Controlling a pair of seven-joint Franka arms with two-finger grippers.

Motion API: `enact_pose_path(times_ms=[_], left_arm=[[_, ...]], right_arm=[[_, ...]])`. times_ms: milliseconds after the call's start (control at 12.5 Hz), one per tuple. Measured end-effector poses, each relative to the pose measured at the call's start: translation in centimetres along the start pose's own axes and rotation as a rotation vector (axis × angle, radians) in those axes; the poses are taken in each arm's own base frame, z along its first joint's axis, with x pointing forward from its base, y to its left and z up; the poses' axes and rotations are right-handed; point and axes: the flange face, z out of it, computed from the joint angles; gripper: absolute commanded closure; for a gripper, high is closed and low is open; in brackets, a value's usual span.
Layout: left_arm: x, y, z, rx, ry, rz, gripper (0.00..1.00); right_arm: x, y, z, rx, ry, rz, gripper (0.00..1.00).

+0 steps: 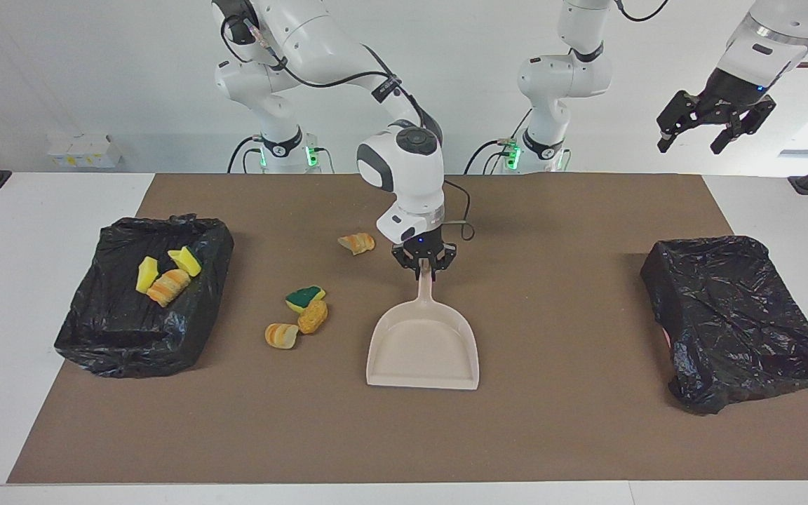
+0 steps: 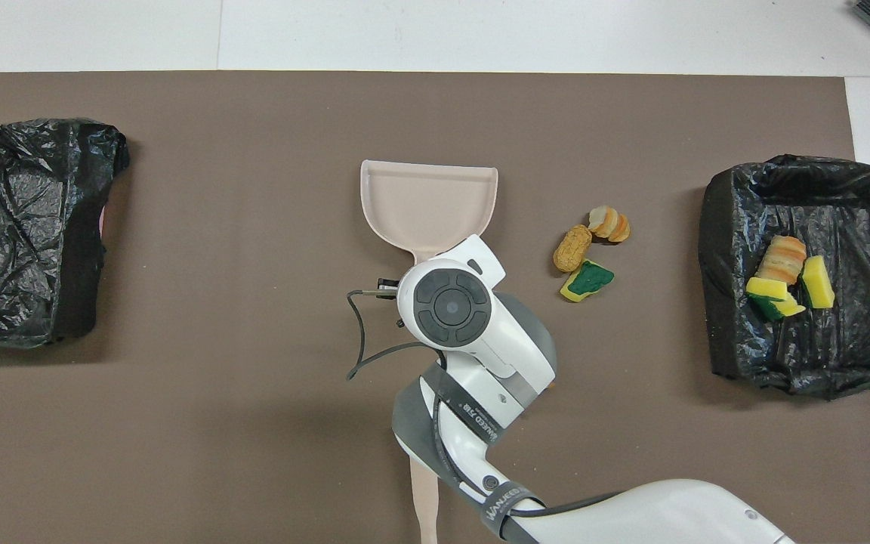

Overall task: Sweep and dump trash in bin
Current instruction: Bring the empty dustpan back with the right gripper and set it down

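Yellow, green and orange trash: seven scraps in all, four loose on the brown mat (image 1: 551, 435), three in a bin.
Loose cluster: a green-topped sponge piece (image 1: 304, 297), a tan bread chunk (image 1: 313, 317) touching it, and a striped bread chunk (image 1: 281, 335) just beside that, all between the dustpan and the bin at my right arm's end.
Lone scrap: another orange bread chunk (image 1: 357, 243) lies nearer to my bases, just beside my right gripper.
Scraps already binned: two yellow sponge pieces (image 1: 146, 273) and a striped bread chunk (image 1: 168, 287) lie in the black-lined bin (image 1: 130, 337) at my right arm's end of the table.
Dustpan (image 1: 423, 345): beige, flat on the mat in the middle, its open lip away from my bases and its handle toward them; nothing lies in it.
Right gripper (image 1: 423, 265): my fingers are pinched nearly together on the top of the dustpan handle, so I have the pan in hand.
Brush (image 2: 424, 495): beige handle showing on the mat under my right arm, nearer to my bases than the dustpan.
Second bin (image 1: 734, 315): black-lined, at my left arm's end of the table.
Left gripper (image 1: 714, 130): my fingers stand wide apart with nothing between them, high in the air at my left arm's end of the table; this arm waits.
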Motion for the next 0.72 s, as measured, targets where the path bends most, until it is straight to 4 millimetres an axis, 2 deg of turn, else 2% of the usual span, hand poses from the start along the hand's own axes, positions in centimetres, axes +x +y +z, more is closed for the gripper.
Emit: enact_pose_path(times_ms=[241, 401, 562, 722], left_arm=[[0.0, 0.3, 0.0, 0.000, 0.000, 0.006, 0.00], [0.0, 0.5, 0.0, 0.000, 0.000, 0.010, 0.00], [0.0, 0.7, 0.0, 0.000, 0.000, 0.013, 0.00], [0.0, 0.8, 0.0, 0.001, 0.000, 0.016, 0.00]], right_arm=[[1.5, 1.2, -0.9, -0.005, 0.012, 0.028, 0.00], [1.4, 1.2, -3.4, -0.021, 0.011, 0.027, 0.00], [0.2, 0.3, -6.0, -0.029, 0.003, 0.009, 0.00], [-2.3, -1.0, -7.9, -0.042, -0.037, -0.020, 0.00]])
